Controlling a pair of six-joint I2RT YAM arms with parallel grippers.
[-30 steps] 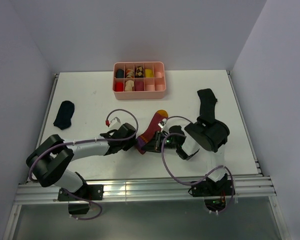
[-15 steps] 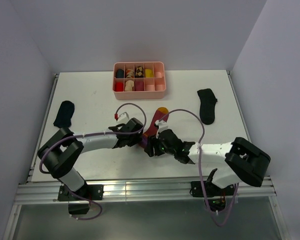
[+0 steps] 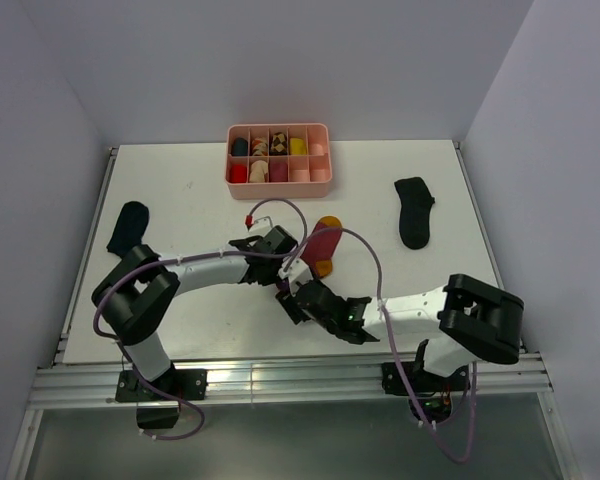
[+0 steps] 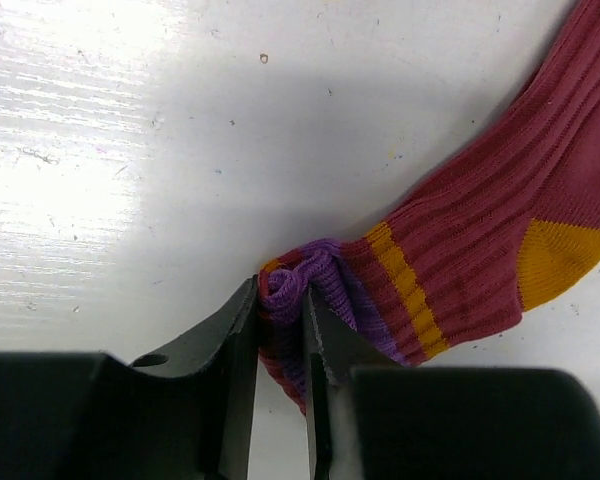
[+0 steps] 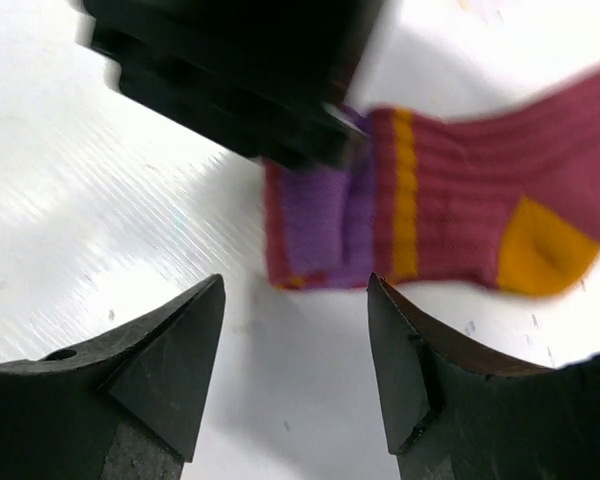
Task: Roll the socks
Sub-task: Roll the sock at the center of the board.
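Over the past second the right arm has been swinging its elbow out to the right; the right fingers (image 3: 300,298) have been backing off toward the near edge and are now hovering just short of the cuff, spread wide and holding nothing. The left fingers (image 3: 283,266) have only just closed on the cuff of the striped sock (image 3: 320,245), which has been carried toward the toe, so the sock is now covering a shorter stretch of bench than before. I judge that the roll is only just beginning, with both arms sharing the work.

The sock is lying mid-bench, between the arms and the pink tray (image 3: 280,189). In the left wrist view its purple cuff is bunching into a small fold between the closed fingers, while the maroon ribbed leg and orange-yellow heel are lying flat beyond. The two black socks, one at the far left (image 3: 128,228) and one at the right (image 3: 414,211), are lying flat and unrolled, well apart from both arms.
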